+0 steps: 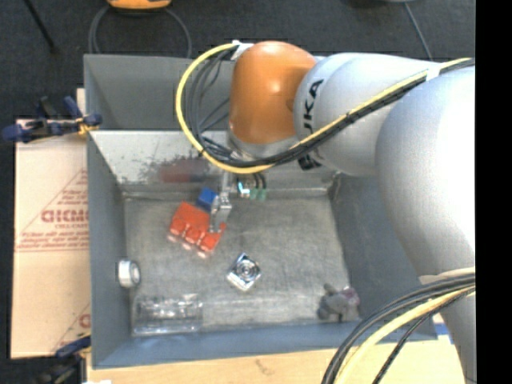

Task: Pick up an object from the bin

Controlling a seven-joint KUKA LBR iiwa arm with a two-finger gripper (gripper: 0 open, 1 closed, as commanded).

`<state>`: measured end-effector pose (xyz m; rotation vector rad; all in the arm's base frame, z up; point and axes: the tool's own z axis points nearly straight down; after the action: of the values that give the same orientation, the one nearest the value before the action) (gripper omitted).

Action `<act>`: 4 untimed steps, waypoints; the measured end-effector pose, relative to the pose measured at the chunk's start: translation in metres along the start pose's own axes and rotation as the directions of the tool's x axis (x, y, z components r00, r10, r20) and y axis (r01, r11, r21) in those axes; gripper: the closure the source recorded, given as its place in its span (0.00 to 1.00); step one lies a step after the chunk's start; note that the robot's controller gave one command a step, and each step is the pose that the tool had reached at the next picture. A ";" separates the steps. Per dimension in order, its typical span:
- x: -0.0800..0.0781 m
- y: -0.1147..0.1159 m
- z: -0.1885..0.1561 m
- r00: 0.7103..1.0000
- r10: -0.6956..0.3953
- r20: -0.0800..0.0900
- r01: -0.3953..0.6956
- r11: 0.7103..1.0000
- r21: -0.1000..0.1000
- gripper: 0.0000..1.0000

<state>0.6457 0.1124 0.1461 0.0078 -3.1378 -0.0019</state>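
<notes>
**Gripper low over the red block at the back of the bin**

At the left of the grey bin [106, 238], near the front corner, a small silver roll [128, 274] stands on the floor. Just in front of it, a clear plastic piece [166, 312] lies flat along the front wall. Both are well apart from the arm.

Nearer the middle lies a red-orange block [192, 226], made of several joined segments and turned at a slant. A small blue piece [208, 199] sits just behind its right end. The gripper [222, 209] hangs here from under the orange wrist cover, with its tip at the block's upper right edge beside the blue piece. Whether it is released or clenched cannot be told from this view, and nothing can be seen held in it.

To the right, a pale metallic square piece [244, 272] lies alone on the open floor. A dull grey lump [339, 301] sits in the front right corner.

The red block looks the likeliest target. To take it well, the gripper should centre over one segment rather than the edge. It should also turn to span the block's narrow side and stay clear of the blue piece. An edge grip would probably tip or slide the block.
</notes>
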 end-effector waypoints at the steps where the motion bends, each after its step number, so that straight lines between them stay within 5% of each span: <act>1: -0.005 -0.001 0.043 0.998 -0.053 0.018 0.053 0.999 -0.001 0.00; 2: 0.019 -0.046 0.044 0.874 -0.486 0.005 0.486 0.874 0.004 0.00; 3: 0.050 -0.065 0.066 0.854 -0.520 0.015 0.520 0.854 0.005 0.00; 4: 0.049 -0.065 0.066 0.855 -0.518 0.016 0.518 0.855 0.007 1.00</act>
<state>0.5968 0.0472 0.0806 0.8559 -3.0370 -0.0002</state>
